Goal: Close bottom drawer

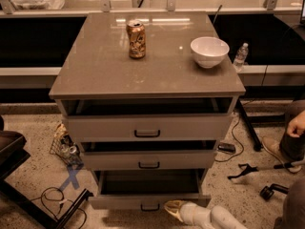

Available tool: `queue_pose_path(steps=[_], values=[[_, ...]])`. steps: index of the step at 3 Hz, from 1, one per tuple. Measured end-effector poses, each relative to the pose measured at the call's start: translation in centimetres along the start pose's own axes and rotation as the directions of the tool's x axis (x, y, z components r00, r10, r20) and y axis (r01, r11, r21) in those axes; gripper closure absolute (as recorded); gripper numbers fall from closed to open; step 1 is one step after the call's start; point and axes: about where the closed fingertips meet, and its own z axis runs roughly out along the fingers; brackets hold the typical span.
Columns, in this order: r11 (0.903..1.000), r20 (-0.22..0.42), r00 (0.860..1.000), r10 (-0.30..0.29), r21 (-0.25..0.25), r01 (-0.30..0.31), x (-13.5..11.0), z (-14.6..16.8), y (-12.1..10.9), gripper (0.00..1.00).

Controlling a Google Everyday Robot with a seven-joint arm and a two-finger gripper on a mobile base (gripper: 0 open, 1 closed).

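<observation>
In the camera view, a grey-beige cabinet [95,127] is seen with three drawers, and all of them are partly open. The bottom drawer [119,202] is found lowest, just above the speckled floor [33,142], and it is pulled out further than the two above it. Its plain grey tray is shown, and a small black bar handle [150,207] is fixed on its flat front. The pincer [175,208] is placed low at the right part of this front, just beside the handle; whether it is open or closed cannot be told. On the tabletop [95,75] a drink can [136,38] and a white bowl [209,51] are set well apart.
</observation>
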Motion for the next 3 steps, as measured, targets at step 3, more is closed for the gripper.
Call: queue_pose_path(steps=[3], values=[[0.9989,0.042,0.999,-0.027,0.039,0.025,0.2,2.9,-8.3,1.00]])
